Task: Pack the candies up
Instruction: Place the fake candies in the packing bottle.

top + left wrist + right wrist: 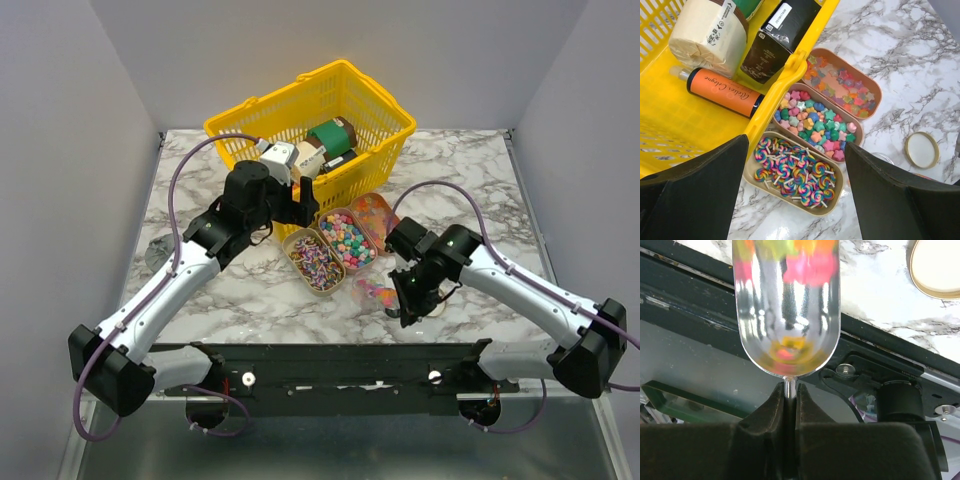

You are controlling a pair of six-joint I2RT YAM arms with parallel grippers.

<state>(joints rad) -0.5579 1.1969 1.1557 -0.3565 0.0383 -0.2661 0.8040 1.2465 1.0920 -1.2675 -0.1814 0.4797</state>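
The left gripper (797,145) hangs with its jaws spread wide over three oval trays (866,82) of candies (815,122), which lie side by side, touching, just beside the front wall of a yellow basket (790,70) on the marble table (900,50). One tray holds swirl lollipops, the middle one pastel stars, the far one translucent sweets. Inside the basket, an orange bottle (725,90) lies on its side with the script "Atelier Cologne" plainly legible. A black carton (775,40) carries a white sticker with a printed number too small to make out, and the small print on the label of a cream package (705,35) is likewise unreadable. The right gripper (788,390) is clamped narrow on the thin handle of a shiny scoop (786,315), held over the table's near edge above the black rail (690,280). Blurred pink, orange and yellow-green show in its bowl. A round gold-rimmed lid (921,149) lies flat on the marble to the right of the trays, apart from them. Bare marble stretches along the right side of the table, well away from the basket.
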